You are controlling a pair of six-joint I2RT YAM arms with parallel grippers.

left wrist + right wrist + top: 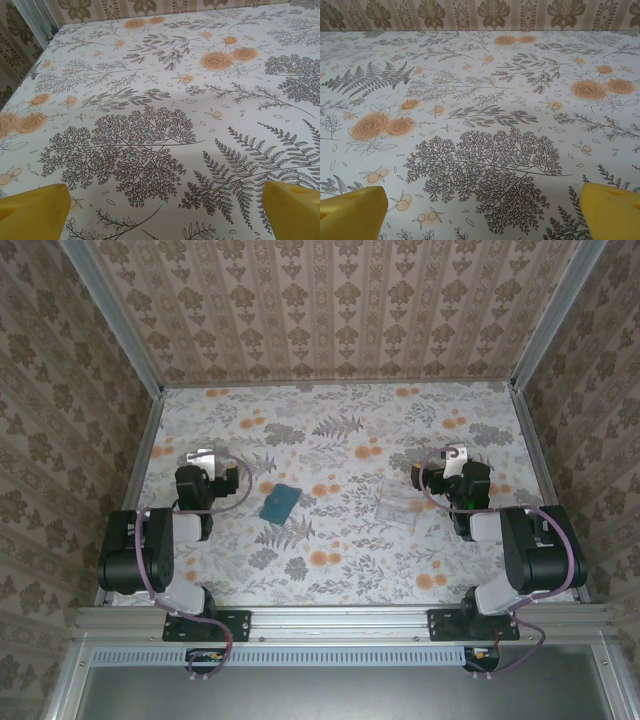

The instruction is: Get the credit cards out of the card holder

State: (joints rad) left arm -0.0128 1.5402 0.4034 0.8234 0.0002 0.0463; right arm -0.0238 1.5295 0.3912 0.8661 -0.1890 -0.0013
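The teal card holder (pixel 280 502) lies closed and flat on the patterned table, left of centre in the top view. No credit cards are visible; they are hidden. My left gripper (pixel 200 462) hangs to the left of the holder, apart from it, open; its yellow fingertips (pixel 35 212) stand wide over bare cloth with nothing between them. My right gripper (pixel 450 460) is at the right side, also open, its yellow fingertips (pixel 612 210) spread over the leaf print and holding nothing.
A clear plastic tray (pixel 400 504) lies right of centre, between the holder and the right arm. Patterned walls with metal frame posts (pixel 110 315) close in the table on three sides. The arm bases (pixel 205 625) sit on the near rail.
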